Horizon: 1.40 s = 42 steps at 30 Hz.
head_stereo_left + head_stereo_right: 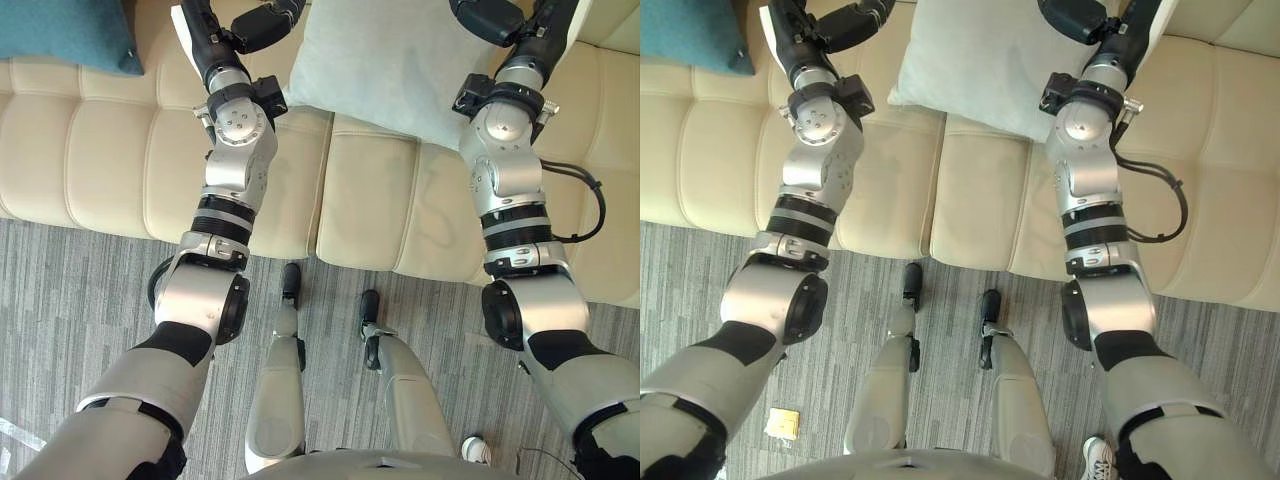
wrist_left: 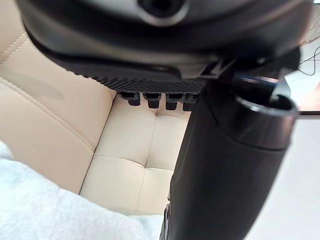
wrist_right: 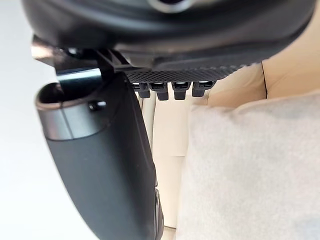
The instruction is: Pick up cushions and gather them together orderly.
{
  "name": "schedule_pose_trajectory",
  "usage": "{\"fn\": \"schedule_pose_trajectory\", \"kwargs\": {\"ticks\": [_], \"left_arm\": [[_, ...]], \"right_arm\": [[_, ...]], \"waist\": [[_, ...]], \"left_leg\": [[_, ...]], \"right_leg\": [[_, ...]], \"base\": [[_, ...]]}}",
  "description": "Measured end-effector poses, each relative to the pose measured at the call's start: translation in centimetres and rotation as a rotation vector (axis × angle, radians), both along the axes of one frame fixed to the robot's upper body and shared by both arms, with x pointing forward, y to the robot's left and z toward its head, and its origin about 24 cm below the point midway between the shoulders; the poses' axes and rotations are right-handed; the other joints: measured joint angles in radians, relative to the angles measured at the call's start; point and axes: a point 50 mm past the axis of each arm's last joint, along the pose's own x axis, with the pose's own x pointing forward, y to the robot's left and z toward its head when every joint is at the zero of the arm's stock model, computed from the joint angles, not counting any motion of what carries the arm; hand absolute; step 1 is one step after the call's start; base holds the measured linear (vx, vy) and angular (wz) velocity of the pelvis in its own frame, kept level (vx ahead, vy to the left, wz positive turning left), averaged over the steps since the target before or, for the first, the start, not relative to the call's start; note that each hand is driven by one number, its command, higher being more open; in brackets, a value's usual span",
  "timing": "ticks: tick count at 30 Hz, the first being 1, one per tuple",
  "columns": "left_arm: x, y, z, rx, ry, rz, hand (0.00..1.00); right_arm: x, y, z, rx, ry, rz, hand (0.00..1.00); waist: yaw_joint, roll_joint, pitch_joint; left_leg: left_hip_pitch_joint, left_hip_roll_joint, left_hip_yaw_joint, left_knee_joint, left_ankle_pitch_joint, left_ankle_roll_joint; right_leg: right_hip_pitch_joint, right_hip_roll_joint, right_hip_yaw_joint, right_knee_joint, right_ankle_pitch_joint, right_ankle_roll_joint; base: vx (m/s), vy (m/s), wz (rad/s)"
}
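Note:
A pale grey cushion (image 1: 390, 65) lies tilted on the cream sofa (image 1: 100, 160), between my two arms. My left hand (image 1: 262, 28) is raised at the cushion's left edge, its fingers (image 2: 155, 97) straight and holding nothing. The cushion's fuzzy corner (image 2: 40, 210) shows close beside it in the left wrist view. My right hand (image 1: 487, 20) hovers at the cushion's upper right, fingers (image 3: 172, 90) also straight, with the grey cloth (image 3: 250, 170) right beside the palm. I cannot tell whether either hand touches the cushion. A teal cushion (image 1: 60, 35) sits at the sofa's far left.
The sofa's front edge runs across the view above a grey striped carpet (image 1: 70, 300). A small yellow tag (image 1: 781, 424) lies on the carpet at the lower left. Bare seat panels lie between the teal cushion and my left arm.

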Motion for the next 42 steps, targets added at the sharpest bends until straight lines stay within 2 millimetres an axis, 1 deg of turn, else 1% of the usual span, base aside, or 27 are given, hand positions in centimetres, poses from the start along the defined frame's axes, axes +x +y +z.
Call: {"fn": "schedule_pose_trajectory", "kwargs": {"ticks": [4,6,7,8,9,11,13,14,16,18,19,20,22,23,24,25,26,27,28,29,30,31,32,34,36,38,42], "left_arm": [[-0.1,0.5,1.1,0.004,-0.029,-0.003,1.0],[-0.3,1.0,1.3,0.002,-0.041,0.008,1.0],[-0.9,1.8,1.7,-0.008,-0.08,0.017,1.0],[-1.1,2.0,1.7,-0.012,-0.092,0.018,1.0],[-1.9,2.5,1.7,-0.024,-0.131,0.023,1.0],[-3.5,3.6,0.3,-0.023,-0.176,0.042,1.0],[-4.8,4.5,-1.8,-0.02,-0.183,0.06,1.0],[-5.8,5.3,-4.4,-0.017,-0.152,0.068,1.0],[-6.8,5.8,-7.7,-0.012,-0.078,0.067,1.0],[-8.8,6.1,-13.3,-0.024,0.065,0.045,1.0],[-9.4,6.0,-14.7,-0.03,0.106,0.033,1.0],[-10.3,5.9,-16.8,-0.037,0.167,0.017,1.0],[-13.4,5.5,-22.2,-0.06,0.345,-0.021,1.0],[-14.6,5.3,-23.9,-0.076,0.404,-0.03,1.0],[-16.4,4.8,-26.0,-0.093,0.488,-0.038,1.0],[-16.9,4.7,-26.6,-0.097,0.511,-0.04,1.0],[-18.3,4.5,-28.5,-0.114,0.586,-0.048,1.0],[-18.9,4.5,-29.2,-0.116,0.618,-0.051,1.0],[-20.7,4.7,-31.6,-0.114,0.727,-0.054,1.0],[-20.8,4.7,-31.8,-0.116,0.735,-0.054,1.0],[-22.5,4.8,-34.1,-0.126,0.844,-0.048,1.0],[-23.0,5.0,-35.0,-0.127,0.889,-0.043,1.0],[-24.3,5.2,-36.9,-0.132,0.992,-0.033,1.0],[-26.0,5.3,-39.0,-0.142,1.114,-0.021,1.0],[-28.4,5.1,-41.3,-0.149,1.27,-0.018,1.0],[-29.8,5.5,-42.3,-0.13,1.352,-0.008,1.0],[-30.3,5.4,-43.1,-0.118,1.42,-0.002,1.0]], "right_arm": [[0.5,-0.7,0.6,-0.087,0.049,0.012,1.0],[0.5,-1.2,0.6,-0.101,0.058,0.008,1.0],[0.4,-1.7,0.8,-0.097,0.059,0.003,1.0],[0.4,-1.8,0.8,-0.097,0.059,0.0,1.0],[0.1,-2.5,0.7,-0.093,0.053,-0.011,1.0],[-0.9,-3.9,-0.5,-0.086,0.04,-0.034,1.0],[-2.1,-5.3,-2.4,-0.061,0.034,-0.057,1.0],[-3.3,-6.7,-5.3,-0.046,0.071,-0.087,1.0],[-4.6,-8.0,-9.0,-0.013,0.144,-0.12,1.0],[-7.2,-9.1,-15.2,0.058,0.274,-0.149,1.0],[-8.0,-9.2,-16.8,0.065,0.313,-0.157,1.0],[-9.2,-9.2,-19.0,0.075,0.374,-0.161,1.0],[-13.0,-8.5,-24.5,0.101,0.541,-0.164,1.0],[-14.4,-8.2,-26.2,0.106,0.599,-0.159,1.0],[-16.3,-7.7,-28.3,0.108,0.681,-0.15,1.0],[-16.8,-7.5,-28.8,0.107,0.703,-0.148,1.0],[-18.3,-6.9,-30.1,0.115,0.759,-0.132,1.0],[-18.9,-6.6,-30.7,0.121,0.782,-0.124,1.0],[-20.4,-5.6,-32.1,0.141,0.837,-0.092,1.0],[-20.5,-5.5,-32.2,0.142,0.839,-0.089,1.0],[-21.5,-4.6,-33.5,0.136,0.89,-0.049,1.0],[-21.8,-4.3,-34.0,0.131,0.913,-0.033,1.0],[-22.3,-3.7,-35.4,0.141,0.971,-0.001,1.0],[-23.1,-3.0,-37.0,0.169,1.045,0.022,1.0],[-24.7,-2.2,-39.3,0.216,1.158,0.034,1.0],[-26.0,-1.8,-40.8,0.25,1.242,0.037,1.0],[-28.7,-1.5,-42.9,0.323,1.376,0.016,1.0]], "waist": [[0.009,0.016,0.01],[0.01,0.019,0.018],[0.009,0.022,0.024],[0.009,0.023,0.026],[0.008,0.022,0.031],[0.009,0.022,0.032],[0.011,0.022,0.032],[0.011,0.022,0.032],[0.012,0.021,0.032],[0.01,0.021,0.031],[0.009,0.021,0.031],[0.009,0.021,0.03],[0.001,0.02,0.021],[0.0,0.02,0.002],[0.0,0.019,-0.021],[0.0,0.019,-0.027],[0.001,0.016,-0.05],[0.001,0.013,-0.058],[0.002,0.006,-0.096],[0.002,0.006,-0.101],[0.003,-0.003,-0.149],[0.002,-0.005,-0.163],[0.001,-0.012,-0.197],[0.001,-0.019,-0.231],[0.001,-0.021,-0.268],[0.003,-0.02,-0.282],[0.002,-0.011,-0.304]], "left_leg": [[0.003,-0.005,-0.022,-0.007,0.009,0.004],[0.007,-0.011,-0.029,-0.007,0.008,0.004],[0.007,-0.015,-0.038,-0.007,0.006,0.007],[0.007,-0.015,-0.039,-0.007,0.005,0.008],[0.01,-0.021,-0.041,-0.007,0.004,0.01],[0.019,-0.035,-0.043,-0.007,0.002,0.016],[0.03,-0.043,-0.045,-0.007,0.0,0.018],[0.047,-0.048,-0.05,-0.007,-0.003,0.023],[0.069,-0.053,-0.054,-0.007,-0.004,0.025],[0.109,-0.055,-0.056,-0.007,-0.02,0.037],[0.119,-0.055,-0.056,-0.007,-0.028,0.039],[0.132,-0.055,-0.056,-0.007,-0.037,0.04],[0.162,-0.055,-0.053,-0.007,-0.056,0.051],[0.162,-0.054,-0.05,-0.007,-0.058,0.05],[0.175,-0.053,-0.05,-0.007,-0.06,0.049],[0.181,-0.053,-0.049,-0.007,-0.06,0.049],[0.206,-0.051,-0.045,-0.007,-0.068,0.05],[0.223,-0.051,-0.04,-0.007,-0.072,0.05],[0.268,-0.05,-0.035,-0.007,-0.089,0.051],[0.27,-0.05,-0.035,-0.007,-0.091,0.052],[0.3,-0.045,-0.027,-0.004,-0.11,0.053],[0.312,-0.044,-0.025,-0.001,-0.116,0.054],[0.335,-0.041,-0.019,0.005,-0.129,0.052],[0.359,-0.04,-0.013,0.008,-0.138,0.048],[0.385,-0.039,-0.006,0.007,-0.15,0.047],[0.408,-0.038,0.002,0.002,-0.155,0.045],[0.444,-0.042,0.012,-0.007,-0.162,0.047]], "right_leg": [[0.001,-0.008,-0.025,0.022,-0.009,-0.008],[0.0,-0.016,-0.031,0.042,-0.019,-0.008],[0.0,-0.021,-0.038,0.05,-0.022,-0.006],[0.0,-0.022,-0.039,0.052,-0.023,-0.005],[-0.001,-0.028,-0.04,0.062,-0.028,-0.002],[0.003,-0.043,-0.04,0.08,-0.043,0.004],[0.014,-0.052,-0.04,0.086,-0.054,0.008],[0.036,-0.057,-0.045,0.085,-0.061,0.011],[0.066,-0.06,-0.046,0.074,-0.066,0.014],[0.113,-0.059,-0.046,0.056,-0.07,0.017],[0.124,-0.058,-0.045,0.05,-0.072,0.018],[0.14,-0.054,-0.045,0.041,-0.072,0.018],[0.182,-0.051,-0.046,0.014,-0.073,0.019],[0.188,-0.05,-0.047,0.001,-0.071,0.021],[0.21,-0.048,-0.049,-0.019,-0.066,0.022],[0.219,-0.048,-0.05,-0.026,-0.064,0.023],[0.256,-0.045,-0.049,-0.048,-0.06,0.026],[0.273,-0.046,-0.047,-0.054,-0.06,0.026],[0.326,-0.045,-0.045,-0.081,-0.06,0.027],[0.329,-0.045,-0.045,-0.083,-0.06,0.027],[0.372,-0.043,-0.043,-0.115,-0.055,0.029],[0.389,-0.042,-0.043,-0.127,-0.052,0.029],[0.423,-0.038,-0.04,-0.151,-0.048,0.03],[0.456,-0.035,-0.036,-0.175,-0.043,0.03],[0.492,-0.033,-0.03,-0.203,-0.037,0.032],[0.52,-0.032,-0.025,-0.224,-0.033,0.034],[0.568,-0.035,-0.019,-0.263,-0.02,0.043]], "base": [[-0.05,-0.076,0.14],[-0.06,-0.086,0.18],[-0.05,-0.081,0.18],[-0.04,-0.082,0.14],[-0.02,-0.063,0.14],[0.01,-0.084,0.16],[0.04,-0.096,0.14],[0.05,-0.09,0.18],[0.05,-0.09,0.11],[0.06,-0.096,0.0],[0.04,-0.072,-0.02],[0.03,-0.062,-0.03],[0.03,-0.053,-0.04],[0.05,-0.028,-0.01],[0.07,-0.019,0.01],[0.08,-0.016,0.01],[0.09,-0.018,-0.03],[0.09,-0.02,-0.07],[0.08,-0.019,-0.07],[0.07,0.0,-0.08],[0.05,0.01,-0.06],[0.06,0.014,-0.11],[0.03,0.006,-0.08],[0.03,0.008,-0.09],[0.04,0.015,-0.07],[0.05,0.02,-0.07],[0.04,0.029,-0.05]]}}
